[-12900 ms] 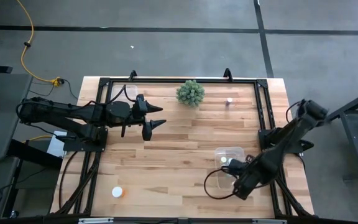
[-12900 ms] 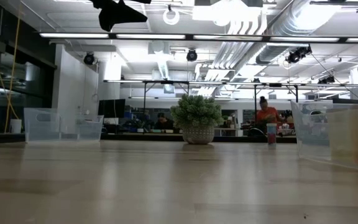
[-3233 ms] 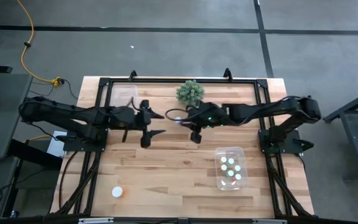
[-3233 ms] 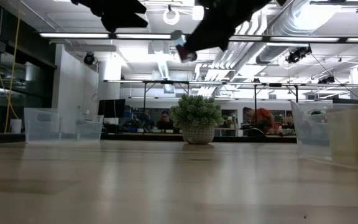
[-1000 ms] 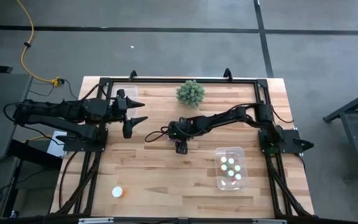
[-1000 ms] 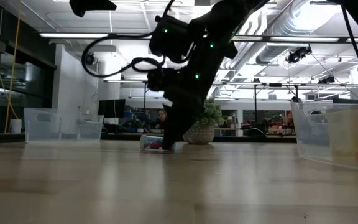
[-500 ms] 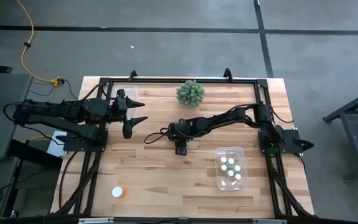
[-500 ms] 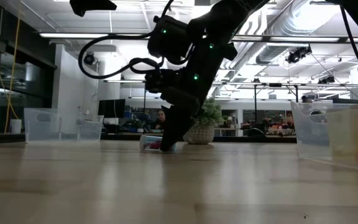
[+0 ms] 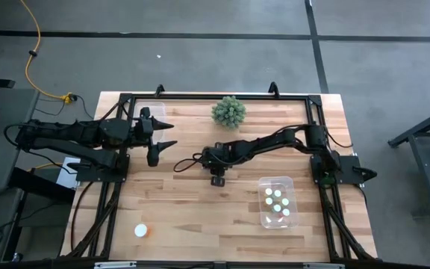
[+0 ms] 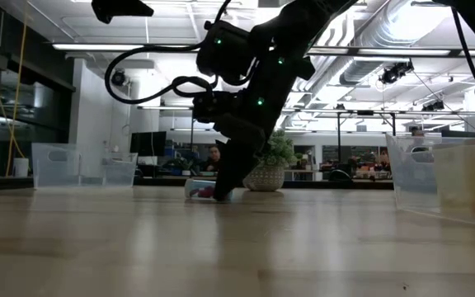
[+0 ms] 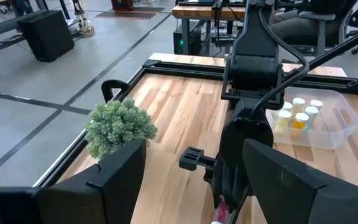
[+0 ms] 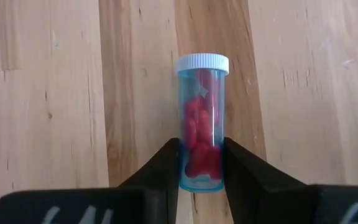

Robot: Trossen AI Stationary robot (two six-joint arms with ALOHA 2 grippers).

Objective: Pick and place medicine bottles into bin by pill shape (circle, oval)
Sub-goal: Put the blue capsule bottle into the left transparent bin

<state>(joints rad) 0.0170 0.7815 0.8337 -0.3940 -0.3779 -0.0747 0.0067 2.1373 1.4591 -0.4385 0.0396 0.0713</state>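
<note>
A clear blue medicine bottle [image 12: 202,118] with red pills and a white cap lies on its side on the wooden table, mid-table. My right gripper [image 12: 201,171] reaches down over it and is shut on it. In the low view the bottle [image 10: 198,191] rests on the table under that gripper [image 10: 221,191]; in the high view the gripper [image 9: 217,179] hides it. My left gripper [image 9: 163,146] hovers open and holds nothing, high over the table's left part. Another bottle [image 9: 141,231] with a white cap and orange body stands near the front left. My right gripper pinches the bottle's body near its bottom end [image 12: 186,165] between its two fingers, one on each side. The fingers [image 12: 166,168] come steeply from above, slanting from the table's right. The bottle lies on the table with its cap pointing away from the gripper.
A clear bin [image 9: 263,196] holding several white-capped bottles sits right of the gripper, toward the front. A second clear bin [image 9: 146,112] stands at the far left. A green plant ball [image 9: 228,111] sits at the far middle. A black frame edges the table.
My right gripper has moved from the front right bin to the lying bottle and its fingers have drawn together onto the bottle's sides. The bottle has moved from right of the plant to mid-table.
</note>
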